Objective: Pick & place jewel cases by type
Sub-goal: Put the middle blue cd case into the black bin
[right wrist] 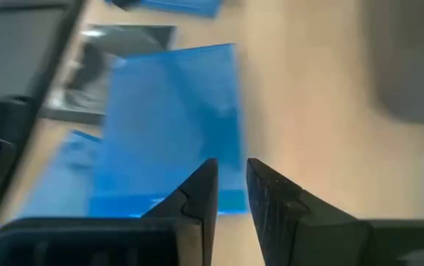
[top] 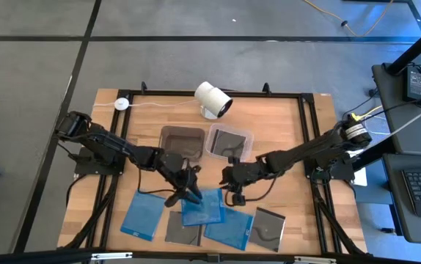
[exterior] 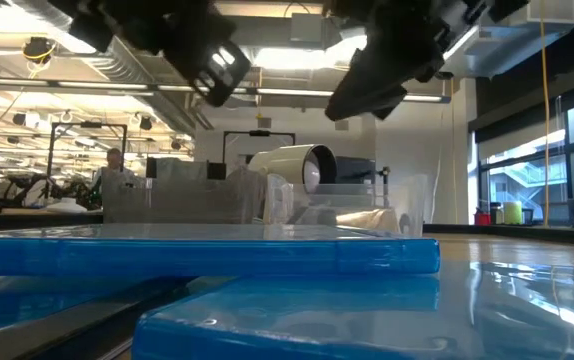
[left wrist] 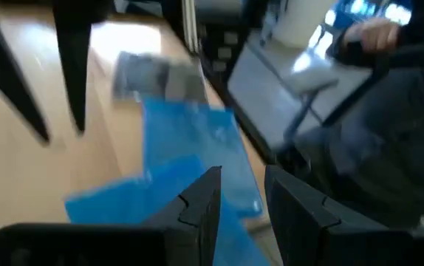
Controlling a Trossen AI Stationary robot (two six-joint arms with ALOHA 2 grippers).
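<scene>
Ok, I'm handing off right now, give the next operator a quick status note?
Left gripper: empty, narrowly open above the middle translucent blue plastic jewel case.
Right gripper: empty, narrowly open, over bare table beside it.
Cases: three blue and two dark grey ones lie along the table's near edge.
Tubs: the brownish tub looks empty and the clear tub seems to hold something dark.
Left: sort the five remaining.

The dark case [top: 182, 229] at 6 o'clock is partly hidden under blue cases [top: 202, 207]; wrist views are blurred.
</scene>
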